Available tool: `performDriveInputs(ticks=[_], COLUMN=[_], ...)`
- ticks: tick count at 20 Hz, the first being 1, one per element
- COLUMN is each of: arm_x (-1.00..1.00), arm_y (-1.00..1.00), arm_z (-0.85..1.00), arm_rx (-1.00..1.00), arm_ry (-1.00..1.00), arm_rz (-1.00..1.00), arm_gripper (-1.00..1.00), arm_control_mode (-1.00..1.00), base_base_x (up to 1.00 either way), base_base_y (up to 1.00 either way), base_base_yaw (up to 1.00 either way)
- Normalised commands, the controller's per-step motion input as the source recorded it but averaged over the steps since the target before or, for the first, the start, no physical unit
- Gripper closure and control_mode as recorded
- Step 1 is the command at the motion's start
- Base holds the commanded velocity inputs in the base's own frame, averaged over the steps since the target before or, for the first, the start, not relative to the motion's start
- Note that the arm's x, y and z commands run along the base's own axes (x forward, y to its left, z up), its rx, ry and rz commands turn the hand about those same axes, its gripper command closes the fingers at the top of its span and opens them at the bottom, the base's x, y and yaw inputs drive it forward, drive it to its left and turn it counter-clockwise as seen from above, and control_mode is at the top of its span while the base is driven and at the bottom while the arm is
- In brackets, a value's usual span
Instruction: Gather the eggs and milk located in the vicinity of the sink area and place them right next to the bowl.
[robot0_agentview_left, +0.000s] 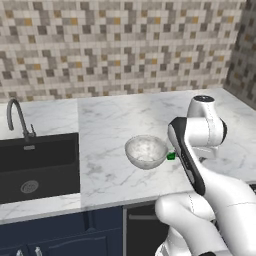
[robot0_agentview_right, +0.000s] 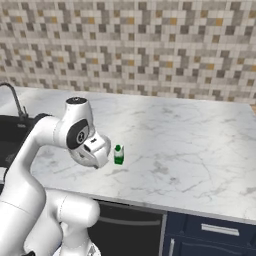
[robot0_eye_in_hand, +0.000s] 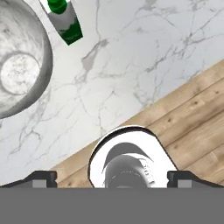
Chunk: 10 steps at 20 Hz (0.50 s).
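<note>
The glassy whitish bowl (robot0_agentview_left: 146, 151) stands on the marble counter right of the sink (robot0_agentview_left: 39, 165). The milk (robot0_agentview_right: 118, 154), a small white container with a green band and cap, stands upright close beside the bowl on its right; in the left base view only a green bit of the milk (robot0_agentview_left: 171, 156) peeks past my arm. From the hand view the bowl (robot0_eye_in_hand: 17, 65) lies at upper left with the milk (robot0_eye_in_hand: 64, 22) just beyond its rim. My gripper (robot0_eye_in_hand: 112, 178) hangs open and empty over the counter's front edge, apart from both. The eggs are out of view.
The black sink has a curved grey tap (robot0_agentview_left: 17, 117) at its back. A mosaic tile wall (robot0_agentview_left: 120, 45) backs the counter and turns a corner at the right. Bare marble (robot0_agentview_right: 190, 145) stretches right of the milk. Wooden floor (robot0_eye_in_hand: 188, 118) lies below the counter edge.
</note>
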Motion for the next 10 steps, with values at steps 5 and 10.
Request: performDriveInputs(ticks=[5,10], arm_x=[0.00,0.00], arm_y=[0.00,0.00], arm_z=[0.00,0.00], arm_rx=[0.00,0.00], arm_ry=[0.00,0.00], arm_rz=[0.00,0.00], arm_gripper=[-1.00,-1.00], arm_control_mode=[1.00,1.00], base_base_x=[-0.70,-0.10], base_base_y=[1.00,1.00], base_base_yaw=[0.33,0.59])
